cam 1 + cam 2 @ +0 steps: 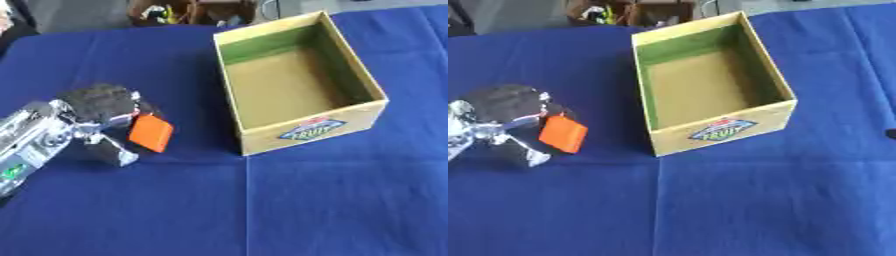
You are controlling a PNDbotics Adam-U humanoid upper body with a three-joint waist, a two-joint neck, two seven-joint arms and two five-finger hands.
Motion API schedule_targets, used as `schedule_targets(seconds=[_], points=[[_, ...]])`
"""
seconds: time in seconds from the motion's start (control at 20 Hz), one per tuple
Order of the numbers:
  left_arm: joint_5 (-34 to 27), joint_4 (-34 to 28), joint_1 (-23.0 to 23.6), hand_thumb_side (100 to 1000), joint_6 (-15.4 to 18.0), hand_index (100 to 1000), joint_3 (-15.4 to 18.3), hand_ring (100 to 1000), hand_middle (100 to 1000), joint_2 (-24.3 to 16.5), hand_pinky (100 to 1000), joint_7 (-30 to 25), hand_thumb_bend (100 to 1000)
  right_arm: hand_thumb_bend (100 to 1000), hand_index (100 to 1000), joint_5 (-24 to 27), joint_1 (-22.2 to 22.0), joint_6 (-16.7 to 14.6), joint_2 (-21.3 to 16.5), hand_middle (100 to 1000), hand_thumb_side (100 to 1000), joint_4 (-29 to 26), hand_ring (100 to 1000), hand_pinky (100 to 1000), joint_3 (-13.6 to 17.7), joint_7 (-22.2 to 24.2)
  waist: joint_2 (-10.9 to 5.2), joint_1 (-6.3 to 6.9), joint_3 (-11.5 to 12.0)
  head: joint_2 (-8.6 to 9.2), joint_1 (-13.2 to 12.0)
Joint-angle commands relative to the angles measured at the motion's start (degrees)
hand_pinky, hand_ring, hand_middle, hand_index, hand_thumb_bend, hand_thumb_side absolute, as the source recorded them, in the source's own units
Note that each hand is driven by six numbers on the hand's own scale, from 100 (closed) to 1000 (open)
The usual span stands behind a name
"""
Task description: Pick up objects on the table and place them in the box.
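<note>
The left hand (101,107) curls its fingers (114,150) around an orange block (150,133) near the table's (262,210) left edge. Open blue cloth separates it from the empty cardboard box (306,131) toward the far edge.

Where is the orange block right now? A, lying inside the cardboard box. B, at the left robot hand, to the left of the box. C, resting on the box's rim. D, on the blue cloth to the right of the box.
B: the orange block sits at the fingers of the left robot hand, well left of the cardboard box, whose inside shows nothing in it.
</note>
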State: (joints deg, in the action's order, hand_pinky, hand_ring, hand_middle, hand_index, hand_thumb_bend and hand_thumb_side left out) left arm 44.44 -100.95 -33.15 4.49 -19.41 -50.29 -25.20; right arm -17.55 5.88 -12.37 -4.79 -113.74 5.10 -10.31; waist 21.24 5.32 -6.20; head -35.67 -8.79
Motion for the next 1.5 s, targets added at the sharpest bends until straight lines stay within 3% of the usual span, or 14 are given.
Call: schedule_targets(seconds=[0.05,0.35,0.55,0.95,1.5], points=[[-2.4,-3.0,-2.8,248,-0.7,663,3.2,336,318,-0.6,100,0.5,100,100,931,-0.1,-0.1,0.0,-0.4,593,970,-0.8,958,812,0.4,-0.2,-1.59,0.09,0.3,-0.13,0.4],[-6.5,-3.6,-8.8,244,-1.5,652,4.0,323,306,1.4,100,-1.2,100,100,931,0.1,-0.5,0.1,-0.9,594,970,-0.8,958,812,0.4,-0.3,-2.4,0.64,0.2,-0.45,0.5],[-7.8,-0.9,-16.8,245,-1.5,646,3.3,311,294,6.5,100,-2.4,100,100,931,0.3,-0.8,0.0,-1.3,595,968,-0.8,958,812,0.2,-0.2,-3.0,0.97,-0.2,-0.95,0.4],[-3.9,13.6,-30.3,247,0.9,637,2.6,302,283,19.0,100,-0.7,100,100,931,0.7,-0.8,-1.1,-1.8,596,966,-0.8,957,812,-0.5,0.3,-2.79,1.69,-2.0,-1.34,-1.1],[6.4,35.6,-37.6,244,10.1,633,2.9,298,278,32.4,100,3.9,100,100,934,0.1,0.4,-1.7,-1.3,595,970,-0.8,960,814,-1.4,1.3,-0.7,2.76,-5.1,-0.57,-3.1]])
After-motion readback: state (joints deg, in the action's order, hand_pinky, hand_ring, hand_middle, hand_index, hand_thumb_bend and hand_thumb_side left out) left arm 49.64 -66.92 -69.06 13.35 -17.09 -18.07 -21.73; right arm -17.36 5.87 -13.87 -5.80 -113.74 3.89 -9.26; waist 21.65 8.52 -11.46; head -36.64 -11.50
